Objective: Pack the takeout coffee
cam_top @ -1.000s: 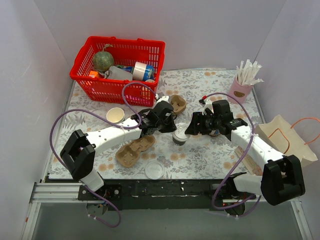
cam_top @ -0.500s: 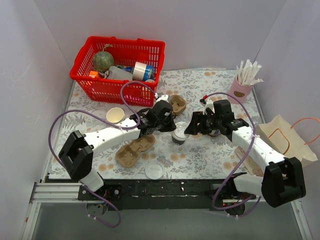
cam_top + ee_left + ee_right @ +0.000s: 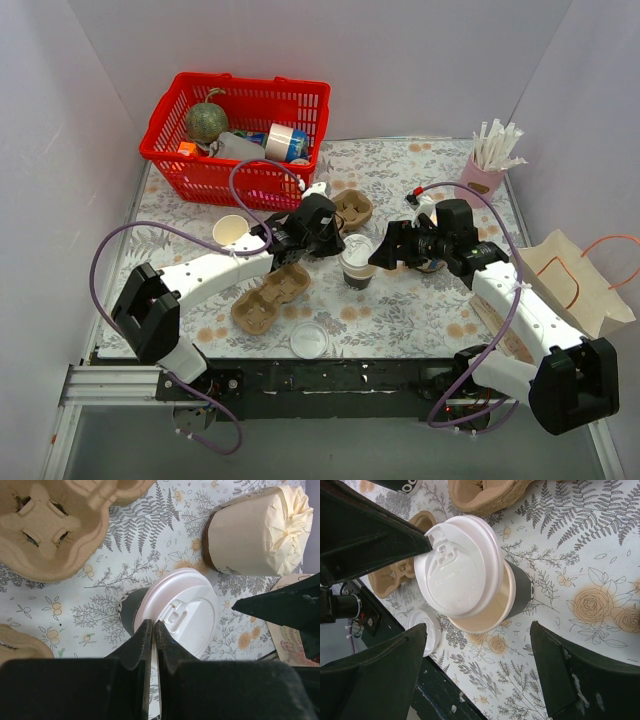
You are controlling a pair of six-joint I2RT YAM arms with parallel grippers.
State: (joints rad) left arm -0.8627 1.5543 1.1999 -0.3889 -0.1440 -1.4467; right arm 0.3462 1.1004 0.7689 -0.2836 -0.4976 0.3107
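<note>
The takeout coffee cup (image 3: 357,277) stands mid-table, cream above a dark band. It also shows in the left wrist view (image 3: 128,614) and the right wrist view (image 3: 521,588). Its white round lid (image 3: 357,250) sits askew over the rim, so part of the cup's empty inside shows in the right wrist view. My left gripper (image 3: 338,243) is shut on the lid's edge (image 3: 186,609) from the left. My right gripper (image 3: 383,258) is open just right of the cup. Its fingers (image 3: 395,670) stand wide apart, clear of the cup.
Two cardboard cup carriers lie nearby, one near (image 3: 270,298) and one far (image 3: 352,208). A plain cream cup (image 3: 231,231) and a spare lid (image 3: 309,341) lie left and near. A tub with crumpled paper (image 3: 260,530), a red basket (image 3: 240,125), a pink straw holder (image 3: 482,172) and a paper bag (image 3: 570,280) are here too.
My left gripper has moved a little toward the far side with the lid in it. The lid now sits higher and whiter over the cup. The right arm shifted slightly.
</note>
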